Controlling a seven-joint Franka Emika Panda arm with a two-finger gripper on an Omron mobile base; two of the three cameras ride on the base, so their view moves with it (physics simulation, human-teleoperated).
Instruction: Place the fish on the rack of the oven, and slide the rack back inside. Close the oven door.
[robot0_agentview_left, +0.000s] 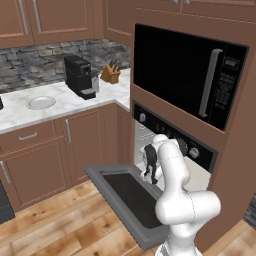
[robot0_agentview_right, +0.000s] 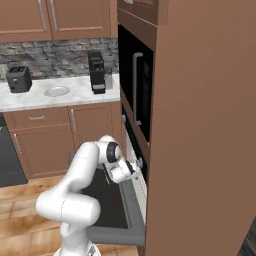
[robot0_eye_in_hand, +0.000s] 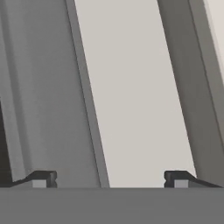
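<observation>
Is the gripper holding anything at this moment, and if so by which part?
Nothing is held. The gripper is open, its fingertips wide apart with nothing between them, pointed into the oven above the lowered oven door.

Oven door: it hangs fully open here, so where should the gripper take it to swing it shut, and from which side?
Probably the far front edge of the oven door, the lip farthest from the hinge, taken from underneath or pushed up. The door lies flat and level like a shelf, dark glass facing up, so only its grey rim offers an edge. The gripper stands open near the oven opening, holding nothing.
</observation>
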